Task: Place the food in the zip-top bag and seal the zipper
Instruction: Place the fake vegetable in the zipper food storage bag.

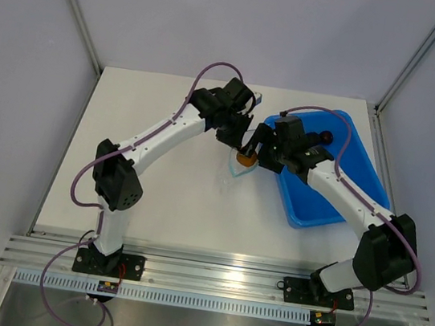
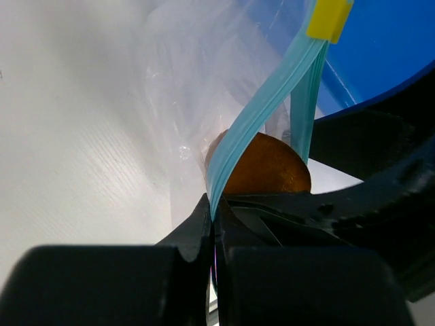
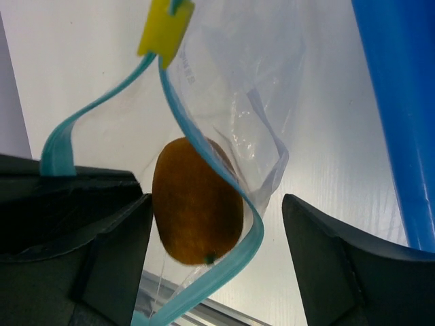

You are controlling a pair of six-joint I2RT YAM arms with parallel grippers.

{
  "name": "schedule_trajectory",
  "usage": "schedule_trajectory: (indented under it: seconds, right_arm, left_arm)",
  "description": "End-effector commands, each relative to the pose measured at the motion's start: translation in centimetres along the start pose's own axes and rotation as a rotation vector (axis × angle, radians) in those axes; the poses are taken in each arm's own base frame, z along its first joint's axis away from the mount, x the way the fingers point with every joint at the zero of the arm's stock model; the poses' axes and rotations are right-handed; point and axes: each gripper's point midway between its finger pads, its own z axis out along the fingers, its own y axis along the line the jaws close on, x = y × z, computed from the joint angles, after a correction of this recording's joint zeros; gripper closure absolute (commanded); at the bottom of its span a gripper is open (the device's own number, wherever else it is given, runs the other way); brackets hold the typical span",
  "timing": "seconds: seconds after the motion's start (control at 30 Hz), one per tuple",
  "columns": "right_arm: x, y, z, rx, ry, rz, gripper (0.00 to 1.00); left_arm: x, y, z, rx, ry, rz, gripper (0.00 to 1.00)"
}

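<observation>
The clear zip-top bag (image 1: pixel 230 175) hangs by its mouth left of the blue tray. My left gripper (image 2: pixel 214 210) is shut on one teal zipper (image 2: pixel 272 102) strip, which runs up to a yellow slider (image 2: pixel 328 19). The orange-brown food (image 3: pixel 194 204) sits at the bag's open mouth, partly behind the other zipper (image 3: pixel 251 238) strip. My right gripper (image 3: pixel 217 210) is open around that piece, with its left finger close beside it and its right finger well apart. A dark piece of food (image 1: pixel 328 136) lies in the tray.
The big blue tray (image 1: pixel 361 179) stands at the right, under my right arm, its wall (image 3: pixel 401 102) close to the bag. White tabletop (image 1: pixel 157 187) spreads left of the bag. Grey walls close in the back and sides.
</observation>
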Motion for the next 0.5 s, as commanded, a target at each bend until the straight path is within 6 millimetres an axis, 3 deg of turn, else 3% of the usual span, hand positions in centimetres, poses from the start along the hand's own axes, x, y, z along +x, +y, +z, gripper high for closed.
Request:
schedule_trajectory:
  seconds: [0.0, 0.3, 0.4, 0.47]
  right_arm:
    - [-2.5, 2.5, -3.1, -0.061, -0.105, -0.033, 0.17]
    - [-4.2, 2.1, -6.2, -0.027, -0.197, -0.063, 0.18]
    - [-5.2, 0.8, -6.7, 0.043, -0.244, -0.062, 0.20]
    - [-6.8, -1.9, -7.1, 0.128, -0.278, -0.039, 0.23]
  left_arm:
    - [-1.6, -1.0, -0.5, 0.023, -0.049, 0.004, 1.00]
    - [-1.4, -0.5, 0.5, 0.017, -0.028, 0.000, 1.00]
    - [-1.5, -0.3, 0.5, 0.011, -0.030, 0.004, 1.00]
    - [-1.4, 0.2, 0.3, -0.010, -0.028, 0.003, 1.00]
